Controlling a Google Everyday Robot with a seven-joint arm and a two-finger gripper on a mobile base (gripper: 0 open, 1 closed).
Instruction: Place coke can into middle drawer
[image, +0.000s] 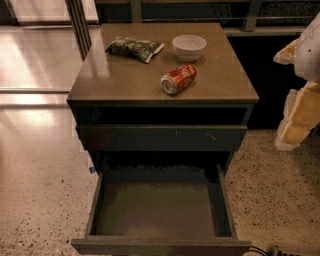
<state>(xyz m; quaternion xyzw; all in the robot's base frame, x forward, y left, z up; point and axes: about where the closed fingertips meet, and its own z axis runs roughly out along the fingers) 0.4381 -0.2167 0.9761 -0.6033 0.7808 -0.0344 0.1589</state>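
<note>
- The can (178, 79) lies on its side on the cabinet top (120, 87), right of centre and towards the front edge. One silver end faces front-left.
- A white bowl (189, 47) stands upright just behind the can, close to it but not touching.
- A crumpled green bag (134, 48) lies left of the bowl, near the back of the top.
- A shut drawer front (160, 138) with pale scratches sits under the top.
- The drawer (159, 209) below that is pulled well out, its olive-brown floor showing.
- The gripper (300, 100) hangs at the right edge, beside the cabinet and well apart from the can. It is open.
- The speckled floor (40, 190) surrounds the cabinet.
</note>
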